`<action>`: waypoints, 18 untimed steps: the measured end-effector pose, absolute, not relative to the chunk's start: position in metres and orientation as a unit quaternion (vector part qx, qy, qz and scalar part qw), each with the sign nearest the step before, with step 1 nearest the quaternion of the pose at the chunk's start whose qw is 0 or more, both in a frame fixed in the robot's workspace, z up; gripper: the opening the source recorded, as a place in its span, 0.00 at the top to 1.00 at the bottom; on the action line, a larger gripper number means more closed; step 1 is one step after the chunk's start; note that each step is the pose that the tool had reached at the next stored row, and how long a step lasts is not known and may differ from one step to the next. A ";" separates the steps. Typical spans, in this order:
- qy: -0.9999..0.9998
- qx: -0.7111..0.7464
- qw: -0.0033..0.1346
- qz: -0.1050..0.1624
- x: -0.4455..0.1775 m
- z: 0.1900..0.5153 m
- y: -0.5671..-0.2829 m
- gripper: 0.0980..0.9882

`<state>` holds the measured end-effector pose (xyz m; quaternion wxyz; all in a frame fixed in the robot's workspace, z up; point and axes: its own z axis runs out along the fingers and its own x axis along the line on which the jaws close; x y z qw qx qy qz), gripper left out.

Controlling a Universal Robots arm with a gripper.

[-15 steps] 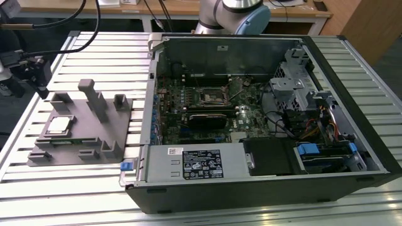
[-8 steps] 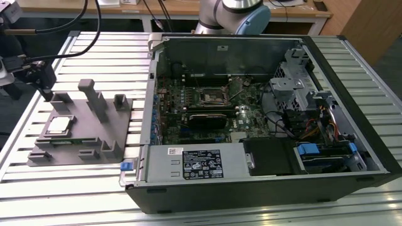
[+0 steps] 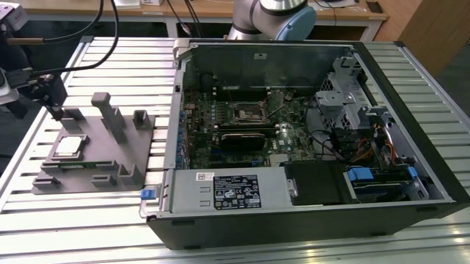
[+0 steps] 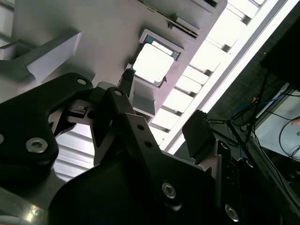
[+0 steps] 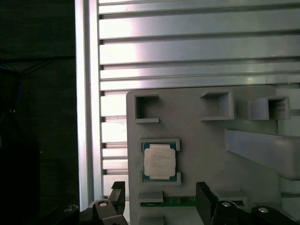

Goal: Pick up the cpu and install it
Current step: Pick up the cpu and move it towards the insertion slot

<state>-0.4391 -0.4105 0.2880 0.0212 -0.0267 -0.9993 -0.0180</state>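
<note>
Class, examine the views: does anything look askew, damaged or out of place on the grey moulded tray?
Nothing stands out. The small square silvery cpu lies flat and straight in its recess on the grey tray; the open black gripper hangs clear of it.

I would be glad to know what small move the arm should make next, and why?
Probably shift the tool over the grey tray until it centres above the cpu. The tool is open and empty; in the first wrist view the cpu lies flat in its pocket just beyond the fingertips, not between them.
</note>
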 end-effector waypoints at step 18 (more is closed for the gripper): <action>-0.999 -0.027 0.021 -0.018 -0.439 0.282 -0.411 0.32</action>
